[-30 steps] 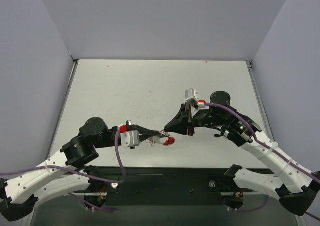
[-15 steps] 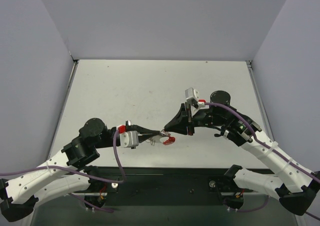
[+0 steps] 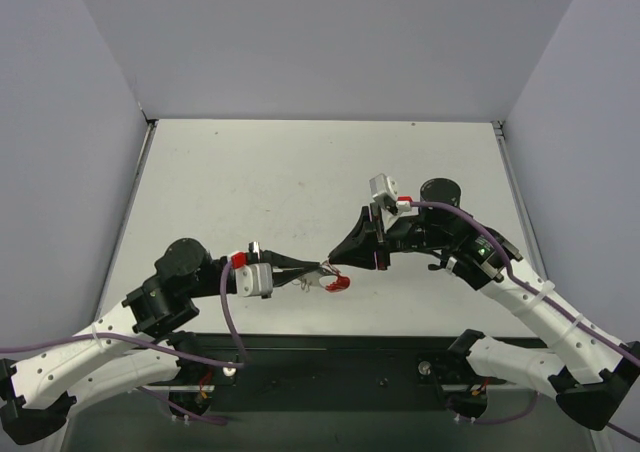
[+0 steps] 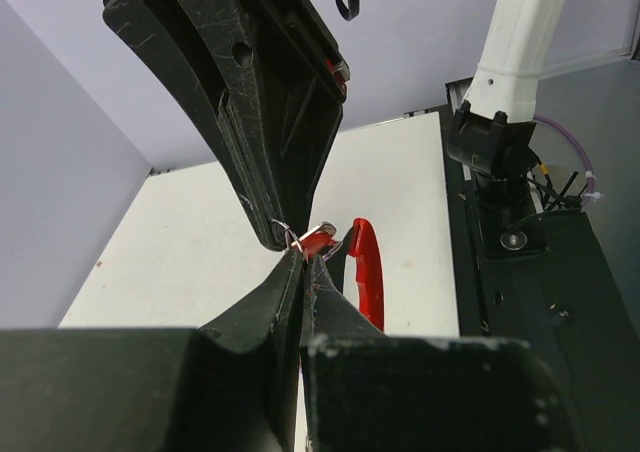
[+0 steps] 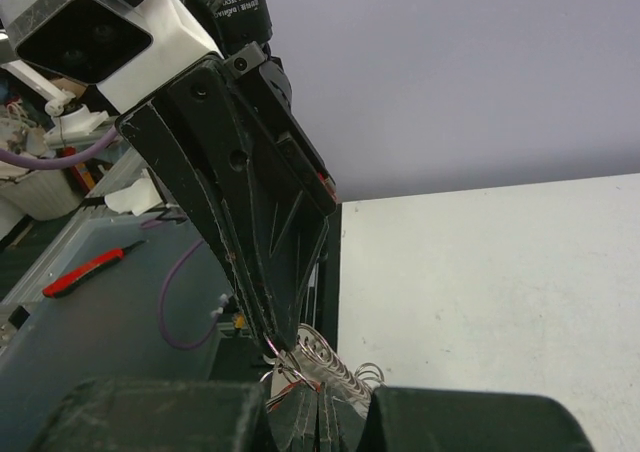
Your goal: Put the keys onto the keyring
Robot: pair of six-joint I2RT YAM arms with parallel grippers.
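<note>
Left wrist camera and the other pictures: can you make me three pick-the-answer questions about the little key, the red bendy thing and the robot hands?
1. Where is the tiny silver key with the red plastic head?
A. At the left gripper's fingertips
B. Lying in a far corner
C. Hidden under an arm

2. What colour is the curved plastic band?
A. Blue
B. Green
C. Red

3. How are the right gripper's jaws?
A. Wide open
B. Shut
C. Out of view

Answers:
1 A, the red head sits right at the left fingertips.
2 C, it shows bright red beside the left fingers.
3 B, the right wrist view shows its fingers pressed together.
</note>
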